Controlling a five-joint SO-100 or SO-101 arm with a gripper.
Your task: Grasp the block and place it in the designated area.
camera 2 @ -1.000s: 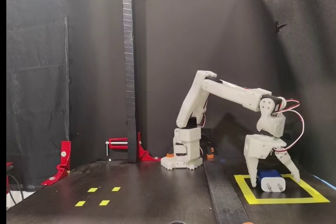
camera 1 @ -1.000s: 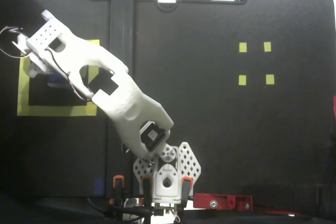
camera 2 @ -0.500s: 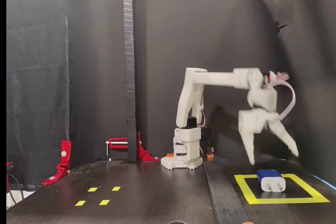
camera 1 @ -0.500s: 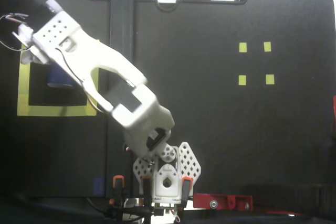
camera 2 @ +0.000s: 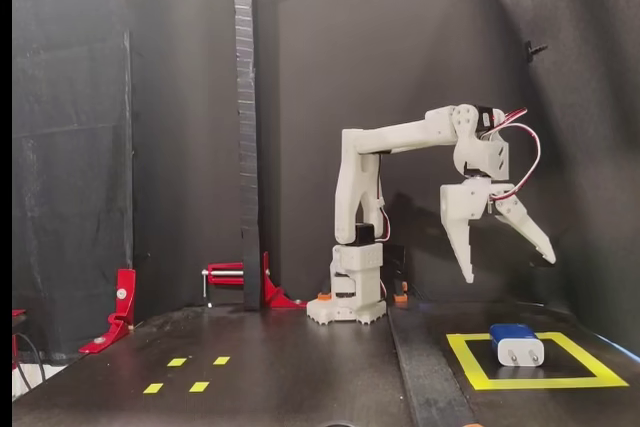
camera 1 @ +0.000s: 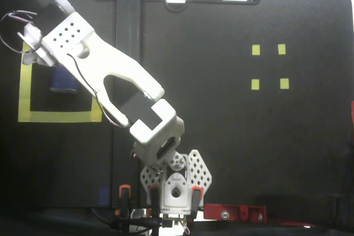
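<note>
Going left to right in the side fixed view: two red clamp brackets [camera 2: 118, 309] at the edge of the matte black worktop [camera 2: 300, 377], then four small flat yellow square markers [camera 2: 186, 373]. A tall dark post [camera 2: 245, 127] stands behind them. Next is the arm's white printed base [camera 2: 347, 297], with its matte plastic upper link reaching out horizontally.

The pincer [camera 2: 508, 265] hangs in the air, fingers spread wide apart, tapered and pointed, nothing between them. I see it well above the block [camera 2: 517, 343], not touching.

The block is a rounded boxy plug adapter, dark-blue on top with a pale front face carrying two short prongs. It lies flat inside the designated area [camera 2: 470, 365], a square outline of wide yellow tape with black inside, overlapping the back strip of tape from this angle.

In the top-down fixed view, the taped square [camera 1: 61, 116] sits at far left. The block [camera 1: 62, 79] shows as a blue patch inside it, partly covered by the white perforated wrist housing [camera 1: 66, 38]. I can't see the pincer tips there. The four markers [camera 1: 269, 66] sit well apart at right.
</note>
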